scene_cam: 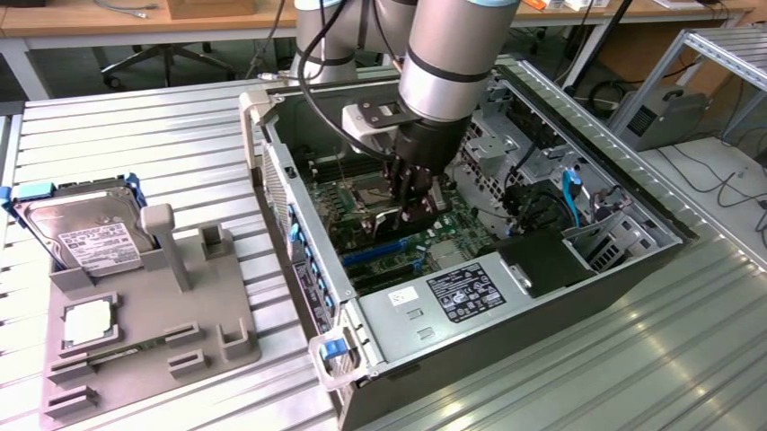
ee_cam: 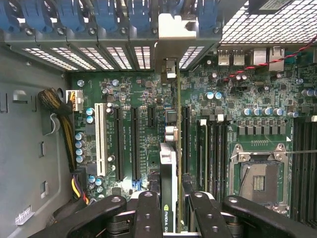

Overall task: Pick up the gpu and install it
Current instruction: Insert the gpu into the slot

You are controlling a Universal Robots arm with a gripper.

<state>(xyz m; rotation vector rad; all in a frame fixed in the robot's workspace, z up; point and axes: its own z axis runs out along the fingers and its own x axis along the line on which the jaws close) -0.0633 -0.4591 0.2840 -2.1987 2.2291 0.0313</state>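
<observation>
gpu on edge, gripped in half-closed jaws (bracket end by rear wall), slots flanking.

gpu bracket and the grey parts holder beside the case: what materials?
On the gpu, the bracket: pale with a faint sheen, likely bare sheet metal. The grey parts holder: matte, uniform grey, no glare, probably plastic, maybe printed.

- The arm is built of thick, round, silver-grey tubes, and a darker band is seen at the wrist end.
- A thin black cable is looped beside the arm.
- A light grey block is mounted at the wrist.
- The gripper is made of black linked fingers, and round pins and screws are set in each link.
</observation>
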